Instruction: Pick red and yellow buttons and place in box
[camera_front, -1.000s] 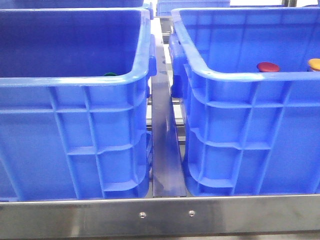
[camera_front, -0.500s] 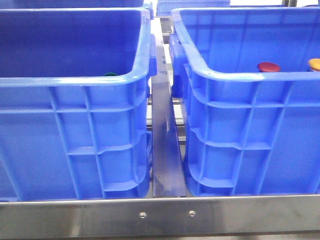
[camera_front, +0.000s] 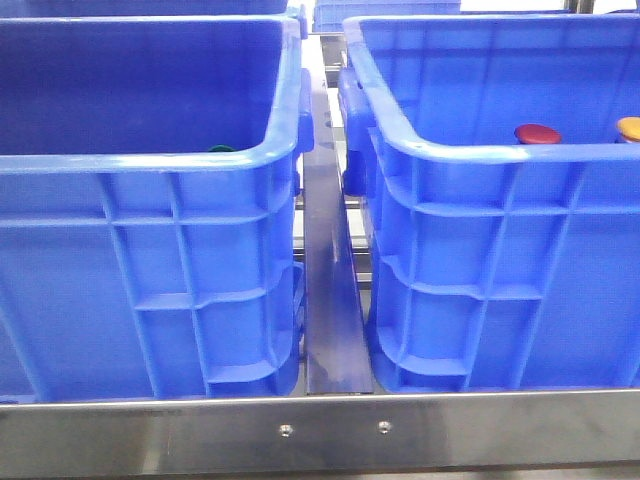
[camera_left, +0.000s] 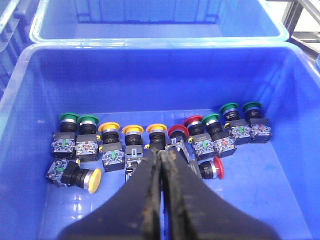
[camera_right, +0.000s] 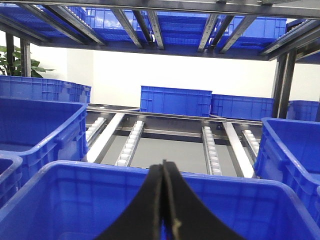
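In the left wrist view a blue crate (camera_left: 150, 75) holds a row of push buttons with black bodies. Yellow caps (camera_left: 133, 130) stand mid-row, red caps (camera_left: 178, 131) beside them. One yellow button (camera_left: 94, 180) and one red button (camera_left: 218, 167) lie on their sides. My left gripper (camera_left: 161, 153) is shut and empty, above the row near a yellow and a red button. My right gripper (camera_right: 163, 164) is shut and empty above the far rim of a blue crate (camera_right: 75, 200). In the front view a red cap (camera_front: 537, 134) and a yellow cap (camera_front: 629, 128) show in the right crate (camera_front: 480, 150). Neither gripper shows there.
Green-capped buttons (camera_left: 68, 118) stand at both ends of the row. A green cap (camera_front: 221, 149) peeks over the left crate's rim (camera_front: 150, 165). A steel rail (camera_front: 328, 290) runs between the crates. Another crate (camera_left: 150, 20) stands behind. Roller racks (camera_right: 210, 145) and more crates lie beyond.
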